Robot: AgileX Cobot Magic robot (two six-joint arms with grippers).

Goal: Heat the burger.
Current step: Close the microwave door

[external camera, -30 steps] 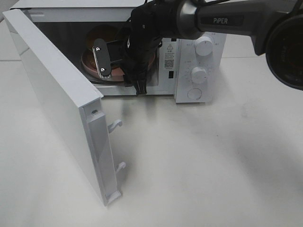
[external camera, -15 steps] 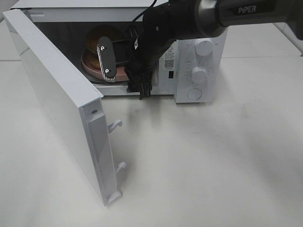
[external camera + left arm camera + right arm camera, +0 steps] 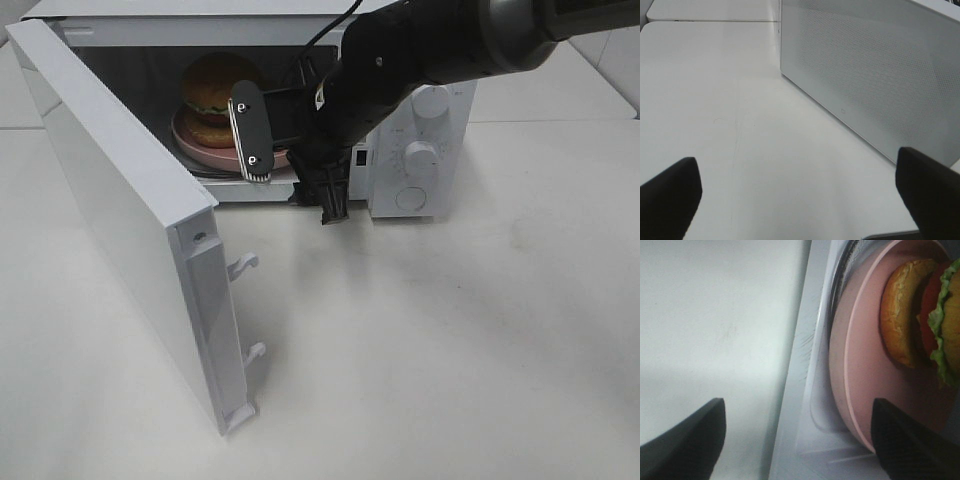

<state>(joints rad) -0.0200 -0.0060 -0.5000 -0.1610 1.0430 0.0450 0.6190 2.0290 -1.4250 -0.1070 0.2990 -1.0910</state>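
Burger (image 3: 213,88) sat on the pink plate (image 3: 192,146) inside the microwave (image 3: 420,205). Your right gripper (image 3: 797,440) hung by the opening, fingers wide, empty. Loading looked done; next you'd back out and shut the door (image 3: 110,180).

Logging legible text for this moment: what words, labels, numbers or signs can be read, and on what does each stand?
No text here is legible.
Microwave control panel: tiny print beside the knobs, too small to read.
Label on the microwave front: mostly hidden behind the right arm, unreadable.
Microwave side wall, left wrist view: one faint small mark, too small to read.
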